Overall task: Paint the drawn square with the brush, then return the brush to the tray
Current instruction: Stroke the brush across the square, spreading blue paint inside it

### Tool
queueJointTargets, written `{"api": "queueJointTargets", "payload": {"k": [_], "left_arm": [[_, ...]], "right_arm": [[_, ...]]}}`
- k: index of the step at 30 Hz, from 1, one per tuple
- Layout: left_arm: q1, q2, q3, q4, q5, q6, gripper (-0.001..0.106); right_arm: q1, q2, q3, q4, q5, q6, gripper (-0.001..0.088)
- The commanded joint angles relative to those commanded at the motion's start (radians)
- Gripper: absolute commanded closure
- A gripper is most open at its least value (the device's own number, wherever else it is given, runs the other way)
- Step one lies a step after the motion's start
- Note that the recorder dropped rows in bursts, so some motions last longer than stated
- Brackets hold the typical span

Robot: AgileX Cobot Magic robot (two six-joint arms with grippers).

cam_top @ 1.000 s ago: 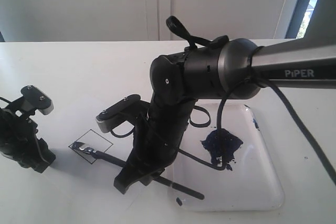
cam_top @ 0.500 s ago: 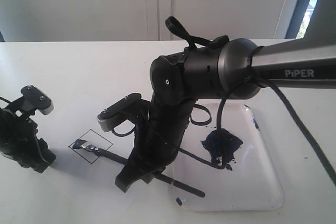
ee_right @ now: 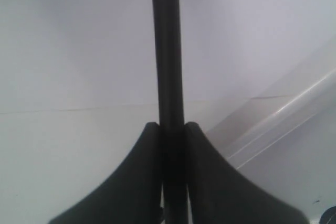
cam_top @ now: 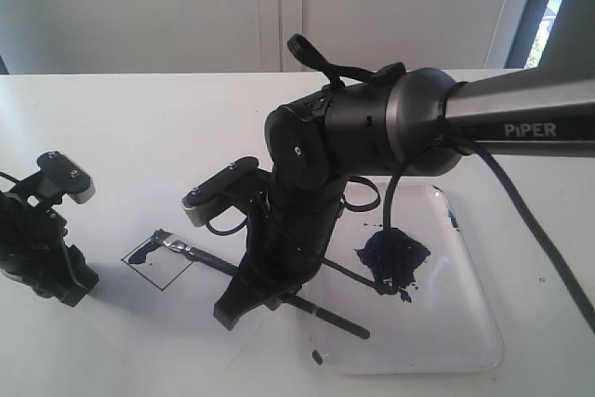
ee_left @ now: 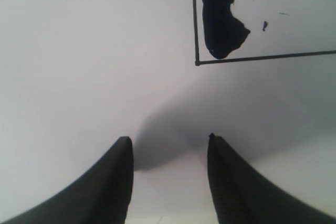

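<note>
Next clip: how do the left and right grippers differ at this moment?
The left gripper has its jaws apart with nothing between them; the right gripper has its jaws closed on the black handle of the brush. The left gripper sits off to the side of the drawn square, while the right gripper holds the brush with its bristle end at that square. Both are black and point down at the white table.

Our right arm (cam_top: 325, 151) is glossy black, with a grey tube (cam_top: 521, 123) marked PIPER, looped cables (cam_top: 316, 51) and a tapered right end effector (ee_right: 171, 129).
</note>
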Motion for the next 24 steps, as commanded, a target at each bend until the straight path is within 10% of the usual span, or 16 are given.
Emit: {"api": "queueJointTargets", "payload": {"k": [24], "left_arm": [[0.0, 0.0, 0.0, 0.0, -0.004, 0.0, 0.055]], "right_arm": [[0.0, 0.0, -0.022, 0.15, 0.073, -0.127, 0.0868]]}}
